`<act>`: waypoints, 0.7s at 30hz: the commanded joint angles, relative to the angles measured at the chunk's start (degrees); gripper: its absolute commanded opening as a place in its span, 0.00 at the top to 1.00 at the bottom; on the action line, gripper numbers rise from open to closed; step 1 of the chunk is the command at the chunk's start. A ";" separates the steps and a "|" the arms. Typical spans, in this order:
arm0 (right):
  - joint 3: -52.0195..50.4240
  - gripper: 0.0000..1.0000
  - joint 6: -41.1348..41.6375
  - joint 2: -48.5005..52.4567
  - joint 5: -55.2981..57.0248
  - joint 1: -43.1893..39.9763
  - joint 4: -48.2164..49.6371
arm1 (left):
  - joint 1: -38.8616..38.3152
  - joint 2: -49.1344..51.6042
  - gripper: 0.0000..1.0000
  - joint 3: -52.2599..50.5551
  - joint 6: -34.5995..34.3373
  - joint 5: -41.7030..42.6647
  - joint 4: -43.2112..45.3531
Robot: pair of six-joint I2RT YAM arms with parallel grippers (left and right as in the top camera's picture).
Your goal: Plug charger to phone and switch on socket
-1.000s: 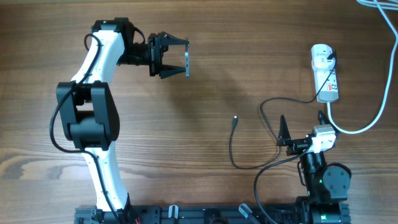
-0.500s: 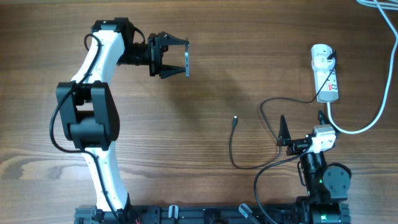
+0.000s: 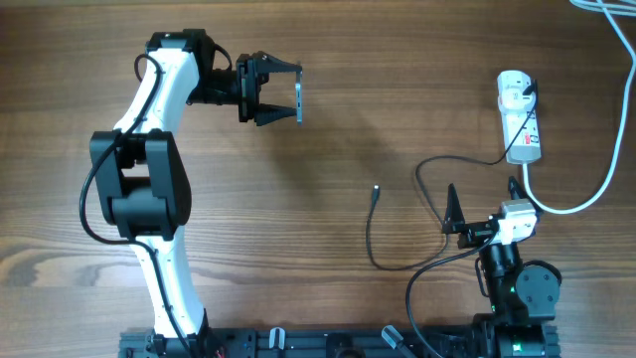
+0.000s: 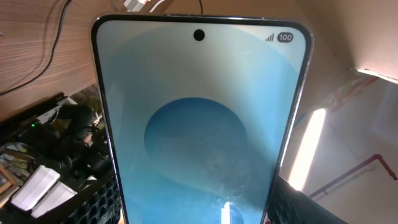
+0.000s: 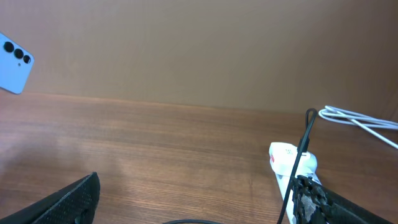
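Note:
My left gripper [image 3: 283,94] is shut on the phone [image 3: 299,102] and holds it edge-on above the table at the far left. In the left wrist view the phone's cyan screen [image 4: 199,124] fills the frame between the fingers [image 4: 202,211]. The right wrist view shows its pale blue back [image 5: 12,55] at the far left. The charger cable's tip [image 3: 376,191] lies on the table mid-right, and the cable loops back towards the socket [image 3: 519,117]. My right gripper [image 3: 484,204] is open and empty near the front right. The cable [image 5: 300,158] runs past its right finger, in front of the socket [image 5: 286,158].
A white cord [image 3: 596,189] runs from the socket round the right edge and off the far right corner; it also shows in the right wrist view [image 5: 360,121]. The wooden table [image 3: 328,249] lies between the two arms.

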 commanded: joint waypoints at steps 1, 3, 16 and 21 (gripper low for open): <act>-0.04 0.00 -0.11 -0.24 0.59 -0.24 0.15 | 0.22 -2.62 0.31 -0.07 0.72 3.21 -0.24; -0.04 0.00 -0.13 -0.24 0.59 -0.24 0.17 | 0.22 -2.62 0.31 -0.07 0.72 3.21 -0.24; -0.04 0.00 -0.15 -0.24 0.59 -0.24 0.17 | 0.22 -2.62 0.31 -0.07 0.72 3.21 -0.24; -0.04 0.01 -0.13 -0.24 0.59 -0.24 0.15 | 0.22 -2.62 0.31 -0.07 0.72 3.21 -0.24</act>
